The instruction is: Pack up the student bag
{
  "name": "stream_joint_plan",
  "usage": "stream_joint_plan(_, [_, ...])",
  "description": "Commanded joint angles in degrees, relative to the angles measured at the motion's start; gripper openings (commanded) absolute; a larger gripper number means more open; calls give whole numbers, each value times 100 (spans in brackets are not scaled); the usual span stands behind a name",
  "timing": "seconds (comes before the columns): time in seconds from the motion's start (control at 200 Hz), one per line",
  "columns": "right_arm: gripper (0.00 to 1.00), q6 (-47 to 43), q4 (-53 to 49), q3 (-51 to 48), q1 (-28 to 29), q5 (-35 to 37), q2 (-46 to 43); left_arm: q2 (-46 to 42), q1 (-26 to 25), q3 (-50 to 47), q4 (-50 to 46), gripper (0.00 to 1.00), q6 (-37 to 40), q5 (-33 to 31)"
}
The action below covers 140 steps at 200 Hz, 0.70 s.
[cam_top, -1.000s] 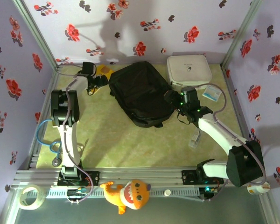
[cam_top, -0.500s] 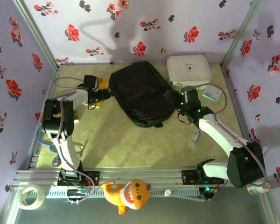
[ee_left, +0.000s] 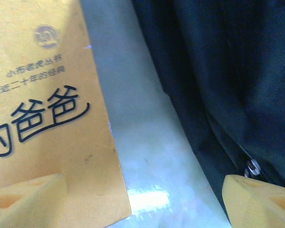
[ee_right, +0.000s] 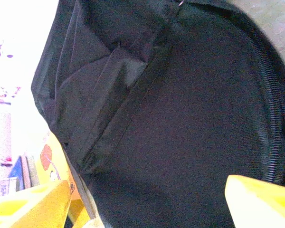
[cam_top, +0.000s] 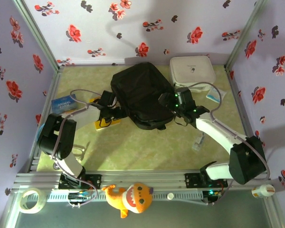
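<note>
The student bag (cam_top: 142, 97) lies toward twelve o'clock on the table. Both claws gape empty, the left gripper (cam_top: 110, 110) at its nine o'clock edge over the yellow book (ee_left: 38, 95) and the right gripper (cam_top: 167, 100) at three. The right should probably pin the fabric while the left takes the zipper pull (ee_left: 251, 167).

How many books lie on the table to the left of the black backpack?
2: a blue book farther left and a yellow book right beside the backpack. More could be hidden under the backpack.
</note>
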Motion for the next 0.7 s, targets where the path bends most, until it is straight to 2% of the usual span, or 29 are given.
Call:
stream_joint_plan(0.0, [84,-368,-287,545,384,338,292,-546,179,25,-537,87,-38,228])
stream_joint_plan(0.16, [82,-864,-582,1465,1153,426,1100,-1191,962,-271,-527,92,65,120])
stream_joint_plan(0.335, [74,-1355,-1033,2751,1886,377,2397,-1556,1693,-871,-357,98,45,101])
stream_joint_plan(0.575, [62,-1646,-1393,4177,2310,267,3959,-1634,2099,-1373,-137,100,-106,166])
stream_joint_plan(0.695, [53,-1698,-1567,4678,2367,253,4527,-1493,2133,-1414,-83,93,-49,306])
